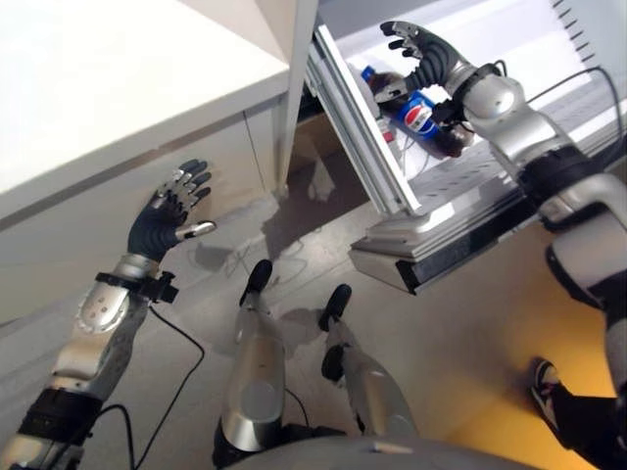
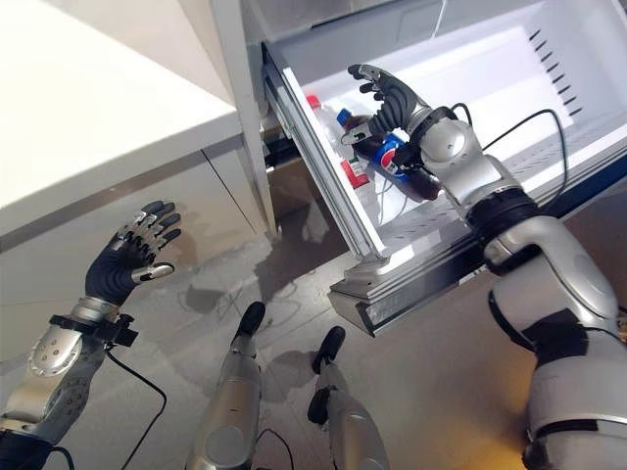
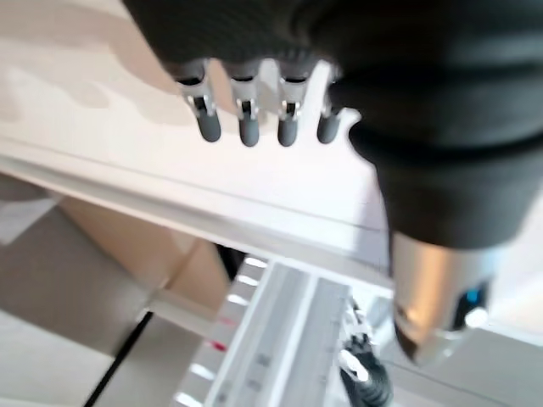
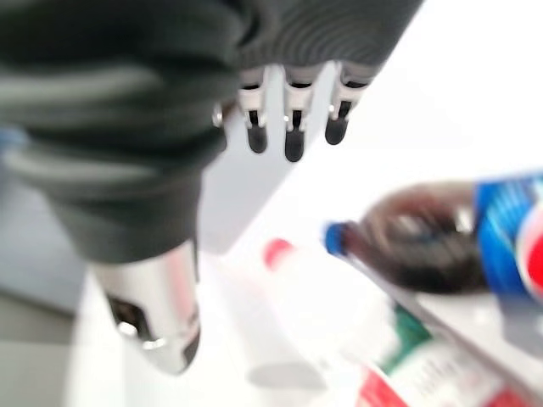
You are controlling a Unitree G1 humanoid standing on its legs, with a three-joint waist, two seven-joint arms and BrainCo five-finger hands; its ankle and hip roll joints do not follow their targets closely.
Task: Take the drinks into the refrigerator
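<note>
A cola bottle (image 2: 388,155) with a blue cap and blue label lies on its side in the open white refrigerator compartment (image 2: 490,69). A clear bottle with a red cap (image 2: 328,132) lies beside it against the compartment's left side wall. My right hand (image 2: 390,96) hovers open just above the cola bottle (image 4: 441,246), fingers (image 4: 293,127) straight and holding nothing. My left hand (image 1: 165,217) is raised open, well to the left in front of the white cabinet, with its fingers (image 3: 246,119) spread.
A white counter (image 1: 98,88) with cabinet fronts runs along the left. The refrigerator's ribbed left side wall (image 1: 362,137) and lower ledge (image 1: 441,250) jut out over the grey floor. A person's shoe (image 1: 547,384) stands at the lower right.
</note>
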